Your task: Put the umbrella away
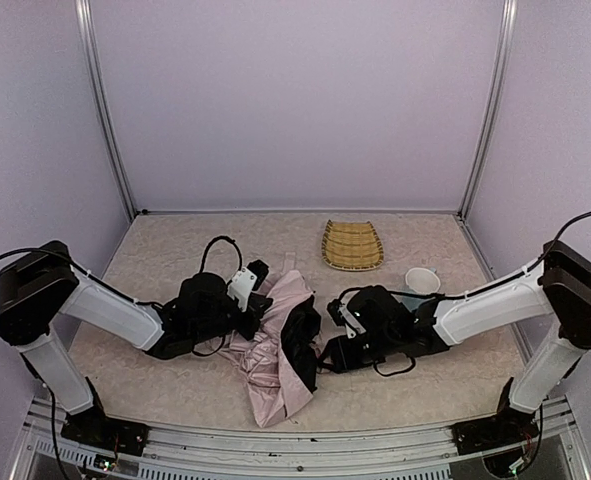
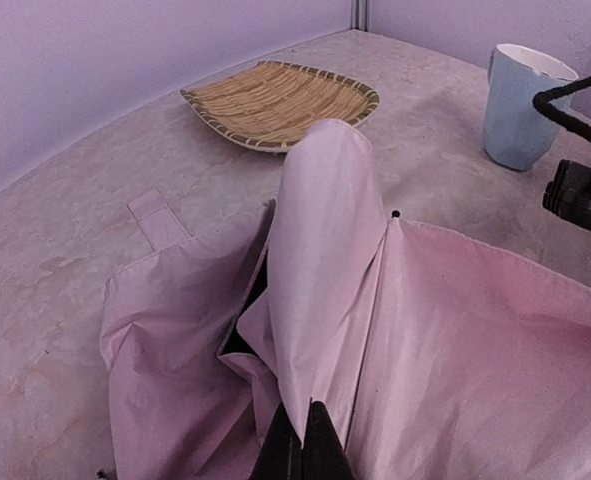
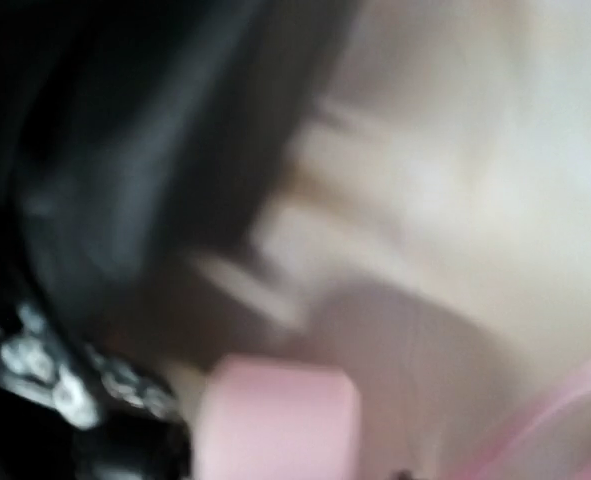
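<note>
The umbrella [image 1: 275, 350] lies crumpled at the table's middle, pale-pink fabric with black lining showing on its right side. My left gripper [image 1: 247, 300] sits at its upper left. In the left wrist view the left gripper [image 2: 305, 445] is shut on a raised fold of the pink fabric [image 2: 325, 250]. My right gripper [image 1: 332, 350] is low at the umbrella's right edge, against the black lining. The right wrist view is blurred: the pink handle [image 3: 275, 420] fills the spot by the jaws, with black lining [image 3: 125, 150] to the left. Its fingers do not show.
A woven yellow tray [image 1: 352, 245] lies at the back, right of centre; it also shows in the left wrist view [image 2: 280, 100]. A white cup [image 1: 422, 281] stands behind the right arm, seen pale blue in the left wrist view [image 2: 525, 105]. Walls enclose the table.
</note>
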Controlling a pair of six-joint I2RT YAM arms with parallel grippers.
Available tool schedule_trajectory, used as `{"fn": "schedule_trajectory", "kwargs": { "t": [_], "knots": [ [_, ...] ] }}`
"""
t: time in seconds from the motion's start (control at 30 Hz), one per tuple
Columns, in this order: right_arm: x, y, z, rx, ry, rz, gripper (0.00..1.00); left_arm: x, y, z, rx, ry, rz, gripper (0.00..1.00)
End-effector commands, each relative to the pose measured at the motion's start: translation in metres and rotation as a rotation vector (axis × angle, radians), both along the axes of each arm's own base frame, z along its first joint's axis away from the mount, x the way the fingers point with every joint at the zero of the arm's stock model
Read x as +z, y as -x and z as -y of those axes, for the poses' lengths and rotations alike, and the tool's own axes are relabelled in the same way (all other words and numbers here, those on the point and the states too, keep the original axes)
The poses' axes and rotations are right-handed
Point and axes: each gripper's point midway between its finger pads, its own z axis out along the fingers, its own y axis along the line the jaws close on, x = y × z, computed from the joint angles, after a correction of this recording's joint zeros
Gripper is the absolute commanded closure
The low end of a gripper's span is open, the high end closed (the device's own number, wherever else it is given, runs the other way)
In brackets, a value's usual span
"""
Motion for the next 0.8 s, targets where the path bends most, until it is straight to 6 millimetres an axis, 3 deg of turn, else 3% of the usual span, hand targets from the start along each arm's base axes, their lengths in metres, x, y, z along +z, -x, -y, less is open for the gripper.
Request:
{"fn": "schedule_trajectory", "kwargs": {
  "t": [0.0, 0.1, 0.17, 0.3, 0.4, 0.57, 0.77],
  "knots": [
    [0.017, 0.006, 0.031, -0.043, 0.122, 0.059, 0.52, -0.016, 0.014, 0.001, -0.043, 0.004, -0.068, 1.0],
    [0.049, -0.001, 0.041, -0.088, 0.23, 0.198, 0.43, -0.019, 0.016, 0.0, -0.055, -0.006, -0.073, 1.0],
    [0.074, 0.003, 0.032, -0.065, 0.258, 0.284, 0.39, -0.02, 0.017, -0.001, -0.055, -0.003, -0.075, 1.0],
    [0.11, 0.028, -0.016, 0.056, 0.208, 0.387, 0.33, -0.02, 0.017, 0.0, -0.055, 0.0, -0.074, 1.0],
    [0.128, 0.045, -0.051, 0.107, 0.196, 0.429, 0.34, -0.022, 0.017, 0.0, -0.055, -0.001, -0.076, 1.0],
    [0.127, 0.049, -0.071, 0.089, 0.229, 0.408, 0.47, -0.025, 0.018, 0.0, -0.058, -0.005, -0.082, 1.0],
    [0.113, 0.048, -0.068, 0.048, 0.278, 0.362, 0.52, -0.024, 0.018, -0.002, -0.052, -0.001, -0.08, 1.0]
  ]
}}
